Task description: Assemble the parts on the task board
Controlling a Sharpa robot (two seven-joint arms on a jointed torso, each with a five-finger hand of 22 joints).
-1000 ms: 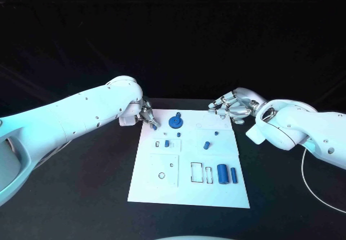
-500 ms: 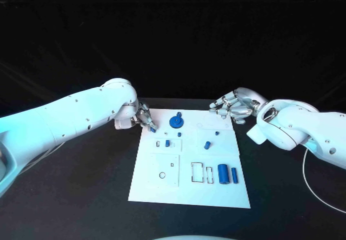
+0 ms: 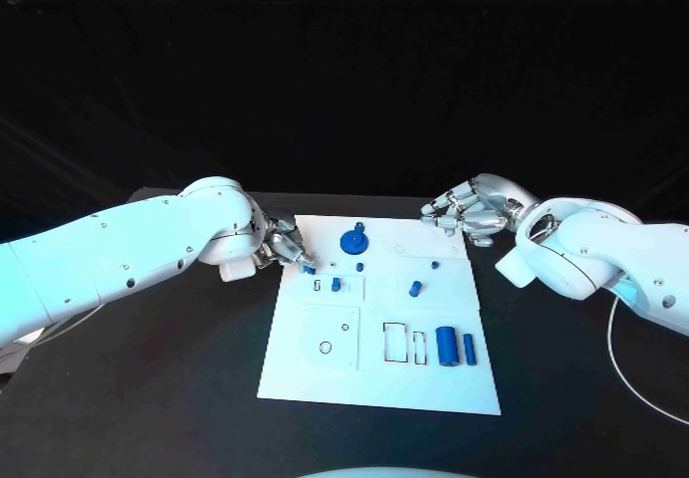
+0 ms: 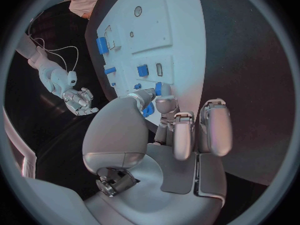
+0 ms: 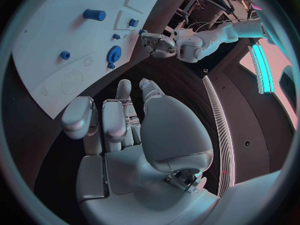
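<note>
The white task board [image 3: 380, 373] lies mid-table, also in the left wrist view [image 4: 178, 20] and the right wrist view [image 5: 44, 45]. My left hand [image 3: 285, 245] hovers at its far left edge and pinches a small blue part [image 3: 309, 269] between thumb and a finger; the part [image 4: 158, 88] sits at the fingertips. On the board are a blue gear [image 3: 351, 241], small pegs [image 3: 356, 267], a large blue cylinder [image 3: 445, 346] and a thin one [image 3: 467, 347]. My right hand [image 3: 467, 211] hangs off the far right corner, fingers apart, holding nothing [image 5: 119, 115].
Empty outlined slots [image 3: 390, 342] and a round hole [image 3: 325, 348] mark the board's near half. A thin white cable [image 3: 620, 358] runs over the black table at the right. My left hand [image 5: 156, 42] appears beyond the gear [image 5: 114, 52] in the right wrist view.
My left hand has carried the small blue part a little nearer along the board's left edge, and has risen a little. The right hand has stayed put.
</note>
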